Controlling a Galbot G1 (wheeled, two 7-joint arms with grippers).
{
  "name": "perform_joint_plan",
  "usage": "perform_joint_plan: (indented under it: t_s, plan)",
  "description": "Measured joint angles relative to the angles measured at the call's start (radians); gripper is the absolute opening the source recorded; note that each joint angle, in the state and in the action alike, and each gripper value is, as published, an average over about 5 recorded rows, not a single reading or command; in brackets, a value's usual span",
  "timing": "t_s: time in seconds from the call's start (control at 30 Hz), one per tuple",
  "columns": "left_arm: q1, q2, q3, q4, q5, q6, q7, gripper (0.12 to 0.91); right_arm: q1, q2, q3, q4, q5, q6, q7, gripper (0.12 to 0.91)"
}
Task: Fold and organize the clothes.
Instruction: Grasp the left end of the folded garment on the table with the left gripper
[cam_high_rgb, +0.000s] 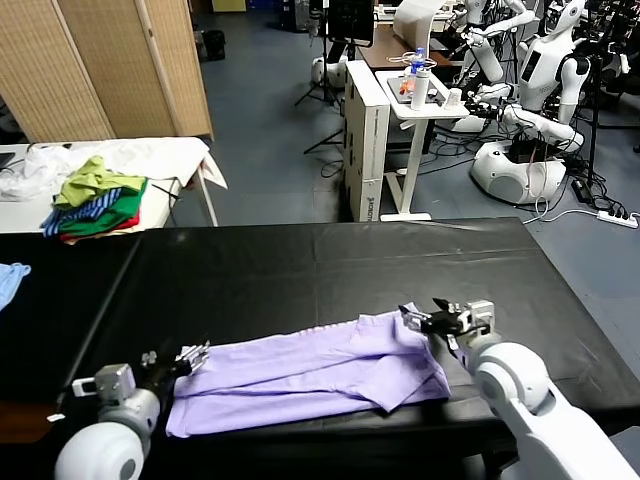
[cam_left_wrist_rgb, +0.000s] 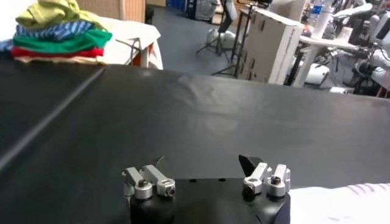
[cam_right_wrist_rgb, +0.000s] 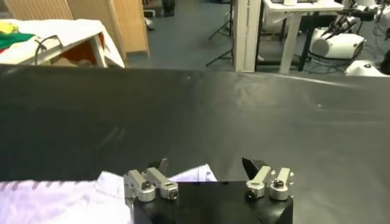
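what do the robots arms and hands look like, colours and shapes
Both arms are glossy white with rounded, bulbous segments. The left hand and right hand each sit on a grey metal wrist block. The wrist views show a black hand body with silver metal finger links fixed by dark screws, ending in black pointed fingertips. No markings are visible.

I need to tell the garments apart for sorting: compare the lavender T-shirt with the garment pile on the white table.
The lavender T-shirt is a single garment lying flat in a long folded strip; the garment pile is several pieces heaped up and rumpled. The T-shirt is one pale purple; the pile mixes yellow-green, blue stripes, green and red. The T-shirt lies on the black table between both open grippers; the pile sits on the white table, far from them. Both are soft cloth.
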Motion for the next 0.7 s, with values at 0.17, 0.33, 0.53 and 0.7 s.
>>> perform_joint_plan:
  t_s: [0.17,0.33,0.53,0.7]
  plan:
    - [-0.009,-0.006,0.004,0.040,0.025,0.001,-0.006,0.835,-0.002,0.010,-0.001,-0.013,-0.005,0.000,-0.001,0.754]
    - [-0.011,-0.006,0.003,0.067,0.031,0.002,-0.012,0.635,-0.005,0.018,-0.001,-0.016,-0.012,0.001,-0.001,0.549]
    - [-0.010,-0.007,0.009,0.068,0.035,0.004,-0.009,0.282,-0.021,0.025,0.006,-0.008,-0.034,0.004,0.004,0.202]
    - [-0.023,-0.014,0.021,0.079,0.057,-0.002,-0.004,0.151,-0.050,0.037,0.027,0.009,-0.079,0.014,0.034,0.140]
